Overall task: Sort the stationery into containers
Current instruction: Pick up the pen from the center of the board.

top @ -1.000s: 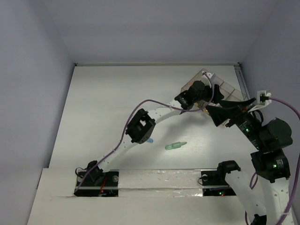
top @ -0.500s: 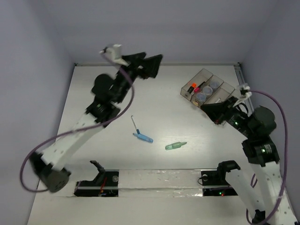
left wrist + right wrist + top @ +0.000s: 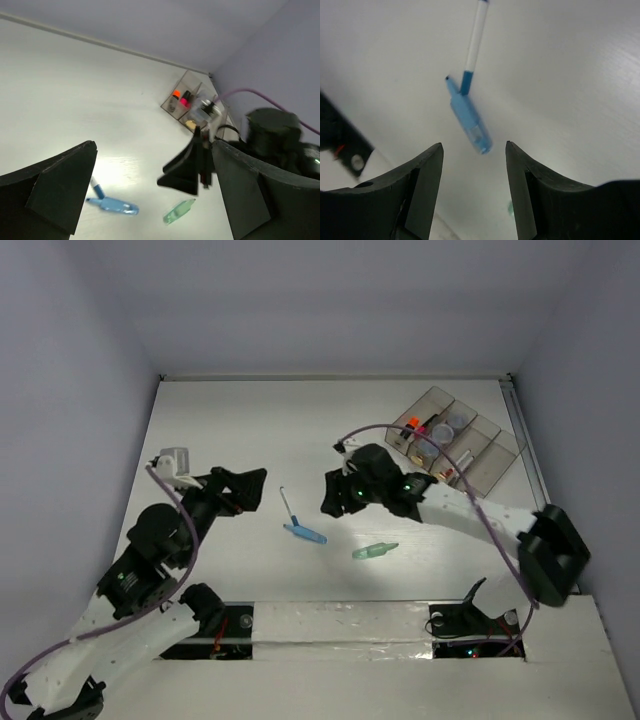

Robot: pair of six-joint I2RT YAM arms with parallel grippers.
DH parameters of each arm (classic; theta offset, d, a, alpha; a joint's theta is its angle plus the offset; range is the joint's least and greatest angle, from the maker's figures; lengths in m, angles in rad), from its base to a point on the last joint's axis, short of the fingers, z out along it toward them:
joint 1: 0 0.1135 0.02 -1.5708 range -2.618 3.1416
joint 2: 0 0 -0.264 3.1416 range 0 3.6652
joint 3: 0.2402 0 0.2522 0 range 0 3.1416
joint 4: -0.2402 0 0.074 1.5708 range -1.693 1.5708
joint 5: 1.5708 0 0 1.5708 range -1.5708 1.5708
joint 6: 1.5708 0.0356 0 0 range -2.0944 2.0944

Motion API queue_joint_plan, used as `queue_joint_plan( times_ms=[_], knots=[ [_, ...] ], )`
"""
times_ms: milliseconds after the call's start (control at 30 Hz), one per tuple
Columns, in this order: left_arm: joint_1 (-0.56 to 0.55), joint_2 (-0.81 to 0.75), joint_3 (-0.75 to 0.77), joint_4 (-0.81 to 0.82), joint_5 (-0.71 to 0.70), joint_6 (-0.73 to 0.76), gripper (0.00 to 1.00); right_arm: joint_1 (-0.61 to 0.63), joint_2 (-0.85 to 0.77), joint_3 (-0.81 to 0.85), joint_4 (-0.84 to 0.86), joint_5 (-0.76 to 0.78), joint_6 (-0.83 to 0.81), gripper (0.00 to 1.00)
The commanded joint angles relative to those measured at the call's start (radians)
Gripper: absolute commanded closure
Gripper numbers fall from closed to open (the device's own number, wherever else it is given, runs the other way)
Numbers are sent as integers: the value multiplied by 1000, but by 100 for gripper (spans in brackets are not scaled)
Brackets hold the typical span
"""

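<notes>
Hovering near the light-blue marker (image 3: 470,122), right gripper (image 3: 473,147), jaws apart.

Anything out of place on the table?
Nothing looks spilled or damaged. Three items lie loose outside the tray: the light-blue marker, a thin white pen touching its end, and the pale-green tube nearby.

Blue marker (image 3: 305,534) touching white pen (image 3: 288,504), green tube (image 3: 375,551) nearby, tray (image 3: 494,459) holds highlighters (image 3: 416,426)
</notes>
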Motion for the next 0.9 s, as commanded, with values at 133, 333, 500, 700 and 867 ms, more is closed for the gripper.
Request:
queue_joint_plan(
  times_ms=[133,333,500,700,867],
  knots=[
    [-1,-180,43,-234,-173,42,1,111,424,391,-32,304,-134,42],
    [28,-282,-63,-150,-162,60,1,121,631,576,-115,343,-179,44],
    [60,-294,-77,-131,-127,83,1,171,732,674,-137,372,-188,45],
    [154,-259,-87,-102,-39,105,1,181,791,690,-142,374,-168,52],
    [209,-247,-95,-84,30,116,1,181,852,723,-160,412,-171,90]
  ],
)
